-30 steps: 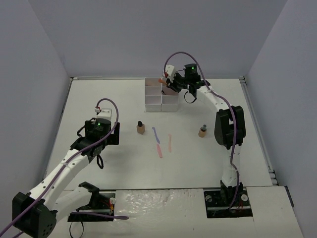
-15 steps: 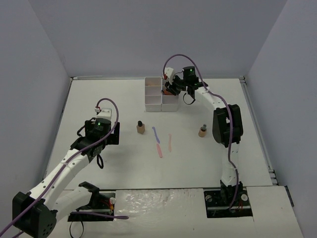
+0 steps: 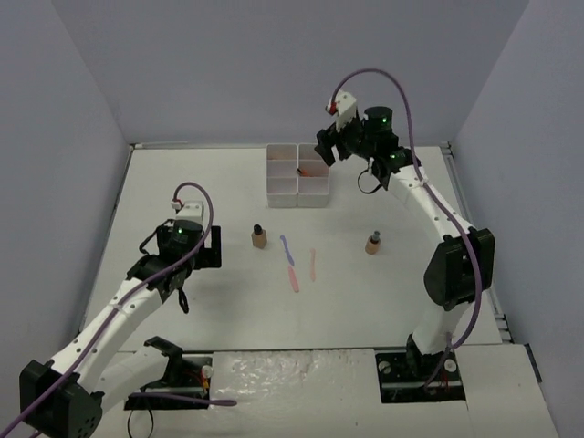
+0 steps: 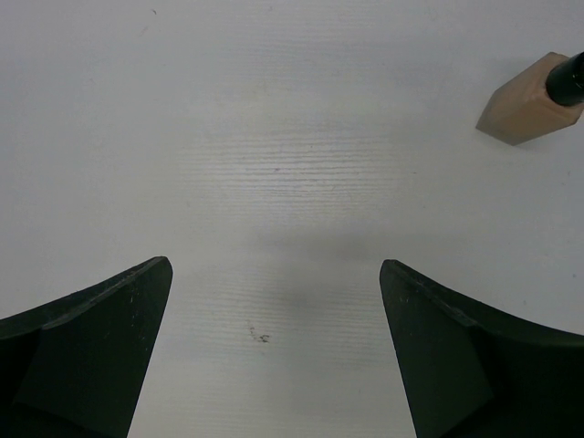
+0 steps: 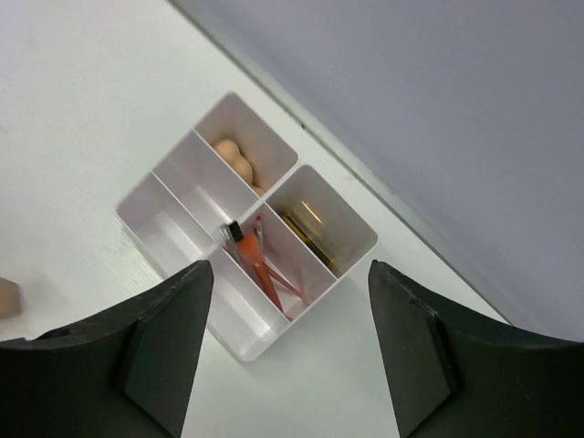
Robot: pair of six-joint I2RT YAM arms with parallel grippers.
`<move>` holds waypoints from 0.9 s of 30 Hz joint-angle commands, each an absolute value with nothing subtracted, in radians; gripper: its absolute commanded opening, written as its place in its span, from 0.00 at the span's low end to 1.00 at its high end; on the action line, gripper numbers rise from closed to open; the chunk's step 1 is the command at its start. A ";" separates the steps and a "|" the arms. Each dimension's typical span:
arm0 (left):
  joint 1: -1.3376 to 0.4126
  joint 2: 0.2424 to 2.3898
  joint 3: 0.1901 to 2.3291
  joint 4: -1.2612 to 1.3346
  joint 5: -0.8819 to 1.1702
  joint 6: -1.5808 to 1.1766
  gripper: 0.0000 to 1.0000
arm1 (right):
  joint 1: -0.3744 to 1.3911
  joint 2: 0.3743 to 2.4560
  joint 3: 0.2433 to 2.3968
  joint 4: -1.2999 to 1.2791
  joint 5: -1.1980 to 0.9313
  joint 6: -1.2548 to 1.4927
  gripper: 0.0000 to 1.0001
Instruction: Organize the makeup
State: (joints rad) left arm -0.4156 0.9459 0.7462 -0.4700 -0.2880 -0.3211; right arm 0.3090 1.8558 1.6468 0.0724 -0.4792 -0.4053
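The left tan bottle point(image 3: 259, 239) stands upright on the tabletop point(image 3: 201, 182), black cap up and long axis vertical, just left of three loose sticks. It lies ahead and to the right of the left gripper point(image 4: 274, 263), near it but not between the fingers; the left wrist view shows it at the upper right edge. The left gripper is spread wide, holds nothing and hangs low over the tabletop. This arm looks clearly the nearer one to that bottle, so a reach would probably need a shift forward and rightward to set the fingers on either side of the square tan body.

The blue stick point(image 3: 286, 248), pink stick point(image 3: 293, 279) and orange stick point(image 3: 312, 265) lie flat mid-table, long axes running roughly near to far. A second tan bottle point(image 3: 373, 243) stands to their right, on the right arm's side.

The right gripper point(image 5: 289, 265) hovers above the white compartment box point(image 3: 283, 190), fingers wide apart and empty. Inside, peach sponges point(image 5: 235, 157), black-and-gold tubes point(image 5: 306, 233) and a few boxed sticks point(image 5: 265, 274) sit in separate compartments
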 commanded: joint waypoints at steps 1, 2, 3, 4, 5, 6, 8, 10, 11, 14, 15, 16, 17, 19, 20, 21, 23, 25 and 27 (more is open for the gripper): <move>-0.415 0.936 0.840 -0.482 -0.206 -0.437 0.97 | 0.305 1.595 1.538 0.127 -0.346 -0.080 0.79; -0.419 0.937 0.856 -0.493 -0.199 -0.455 0.97 | 0.304 1.529 1.509 0.126 -0.336 -0.027 0.82; -0.430 0.942 0.864 -0.498 -0.194 -0.481 0.97 | 0.304 1.478 1.464 0.125 -0.313 0.004 0.91; -0.441 0.946 0.872 -0.504 -0.189 -0.507 0.97 | 0.304 1.426 1.420 0.124 -0.290 0.034 0.99; -0.465 0.950 0.883 -0.505 -0.194 -0.529 0.97 | 0.304 1.392 1.391 0.113 -0.275 0.066 0.99; -0.490 0.954 0.894 -0.505 -0.199 -0.551 0.97 | 0.304 1.359 1.363 0.101 -0.260 0.097 1.00; -0.549 0.973 0.914 -0.499 -0.231 -0.576 0.97 | 0.302 1.275 1.296 0.066 -0.234 0.140 1.00; -0.650 1.024 0.940 -0.494 -0.291 -0.612 0.97 | 0.301 1.201 1.232 0.023 -0.203 0.184 1.00; -0.651 1.025 0.953 -0.492 -0.292 -0.612 0.97 | 0.301 1.174 1.206 0.005 -0.186 0.184 1.00; -0.761 1.128 0.999 -0.500 -0.336 -0.753 0.97 | 0.299 1.044 1.099 -0.064 -0.120 0.271 1.00; -0.786 1.156 1.011 -0.500 -0.350 -0.792 0.97 | 0.299 1.012 1.068 -0.089 -0.093 0.294 1.00; -0.825 1.198 1.021 -0.499 -0.372 -0.818 0.97 | 0.299 0.968 1.043 -0.116 -0.071 0.310 1.00; -0.853 1.229 1.031 -0.499 -0.391 -0.839 0.97 | 0.299 0.936 1.021 -0.135 -0.050 0.324 1.00; -0.896 1.316 1.062 -0.501 -0.418 -0.892 0.97 | 0.298 0.883 0.968 -0.171 -0.016 0.350 1.00; -0.915 1.351 1.075 -0.501 -0.428 -0.914 0.97 | 0.298 0.858 0.947 -0.188 -0.003 0.362 1.00; -0.926 1.356 1.077 -0.498 -0.427 -0.918 0.97 | 0.298 0.840 0.945 -0.202 0.001 0.368 1.00; -0.955 1.448 1.110 -0.487 -0.420 -0.965 0.96 | 0.296 0.797 0.922 -0.263 0.048 0.378 1.00; -0.969 1.505 1.135 -0.476 -0.413 -0.976 0.96 | 0.297 0.784 0.920 -0.299 0.058 0.370 1.00; -0.981 1.588 1.163 -0.475 -0.397 -0.982 0.94 | 0.296 0.769 0.916 -0.325 0.069 0.359 1.00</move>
State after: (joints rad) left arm -0.9601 1.5082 1.0754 -0.5089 -0.3724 -0.9006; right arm 0.3015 0.7878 0.9132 -0.2902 -0.0049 0.3403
